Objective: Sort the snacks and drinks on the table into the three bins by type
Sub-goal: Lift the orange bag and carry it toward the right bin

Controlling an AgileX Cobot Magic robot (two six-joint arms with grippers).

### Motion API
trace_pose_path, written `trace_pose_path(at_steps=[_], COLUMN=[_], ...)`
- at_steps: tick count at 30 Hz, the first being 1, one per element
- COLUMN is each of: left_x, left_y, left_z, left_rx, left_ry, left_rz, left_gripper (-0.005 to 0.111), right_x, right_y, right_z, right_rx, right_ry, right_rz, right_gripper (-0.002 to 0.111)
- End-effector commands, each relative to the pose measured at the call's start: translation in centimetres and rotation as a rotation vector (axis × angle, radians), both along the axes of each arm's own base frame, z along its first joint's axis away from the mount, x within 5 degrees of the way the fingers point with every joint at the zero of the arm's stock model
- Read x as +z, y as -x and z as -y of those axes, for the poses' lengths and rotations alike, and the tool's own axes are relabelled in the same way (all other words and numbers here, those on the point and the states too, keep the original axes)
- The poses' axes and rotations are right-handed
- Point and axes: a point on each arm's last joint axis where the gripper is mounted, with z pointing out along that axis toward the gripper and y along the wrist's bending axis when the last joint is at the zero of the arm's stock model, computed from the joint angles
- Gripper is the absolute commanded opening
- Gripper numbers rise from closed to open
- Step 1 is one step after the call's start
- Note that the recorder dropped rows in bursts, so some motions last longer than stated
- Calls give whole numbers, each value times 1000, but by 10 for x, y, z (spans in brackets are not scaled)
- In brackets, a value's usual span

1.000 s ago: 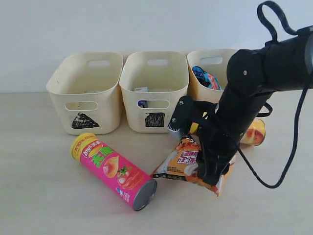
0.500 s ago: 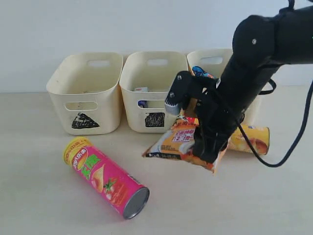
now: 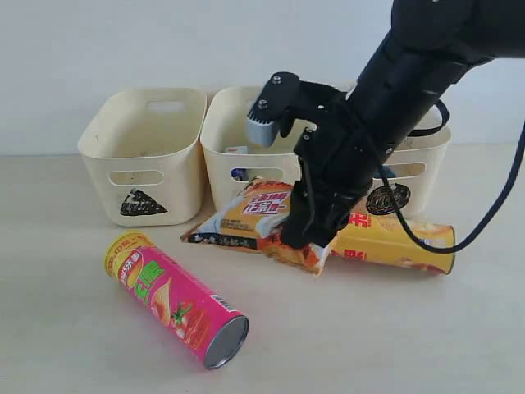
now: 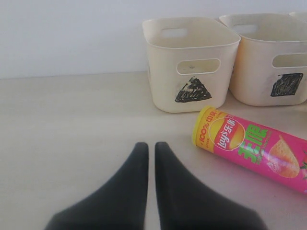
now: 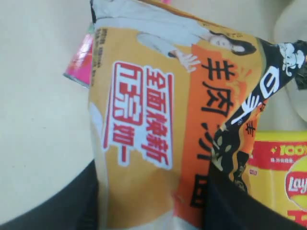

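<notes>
Pinches the orange bag by one end in the right gripper, aloft before the square-marked bin. Handles light, crinkly, floppy, probably slick: best taken at the crimped seam. Holds the left gripper pressed together, empty.

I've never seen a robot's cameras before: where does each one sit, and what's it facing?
Exterior: off the arms, facing table, three bins and right arm holding the orange bag.
Left wrist: on left arm, low, looking past the shut left claw toward the triangle bin.
Right wrist: on the right arm, close on that bag in the right claw.
Shared: exterior and left wrist both show the pink tube.
</notes>
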Motion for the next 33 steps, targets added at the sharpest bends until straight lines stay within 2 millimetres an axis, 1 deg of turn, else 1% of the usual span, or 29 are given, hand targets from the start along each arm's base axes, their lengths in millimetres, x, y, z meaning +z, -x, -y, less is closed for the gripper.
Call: trace_pose_path(at_steps=[1, 4, 9, 11, 15, 17, 18, 20, 21, 23, 24, 27, 28, 31, 33], left_x=[0, 0, 0, 0, 0, 0, 0, 0, 0, 0, 0, 0, 0, -1, -1], left_y=[0, 0, 0, 0, 0, 0, 0, 0, 0, 0, 0, 0, 0, 0, 0], left_z=[0, 0, 0, 0, 0, 0, 0, 0, 0, 0, 0, 0, 0, 0, 0], left_rx=[6, 6, 6, 6, 6, 6, 6, 6, 6, 6, 6, 6, 6, 6, 6], left_ry=[9, 9, 9, 9, 9, 9, 9, 9, 9, 9, 9, 9, 9, 8, 8], left_rz=[7, 7, 7, 7, 7, 7, 7, 7, 7, 7, 7, 7, 7, 5, 5], left_gripper=[4, 4, 4, 4, 4, 4, 4, 4, 4, 4, 4, 4, 4, 4, 4], right_x=[10, 11, 11, 11, 10, 7, 8, 11, 17, 25, 33, 46, 48, 45, 43], right_y=[15, 27, 53, 59, 55, 54, 50, 42, 38, 35, 33, 29, 30, 29, 22], right_z=[-22, -40, -66, -70, -68, -59, -47, -28, -11, 12, 23, 53, 61, 81, 90], right_rx=[77, 121, 245, 295, 270, 286, 279, 206, 155, 101, 64, -47, -67, -146, -230], right_ry=[-48, -71, -69, -51, -30, 47, 119, 193, 211, 202, 178, 120, 115, 118, 96], right_rz=[55, 83, 94, 123, 137, 122, 119, 99, 66, -10, -14, -13, -9, -31, -12], right_gripper=[0, 0, 0, 0, 0, 0, 0, 0, 0, 0, 0, 0, 0, 0, 0])
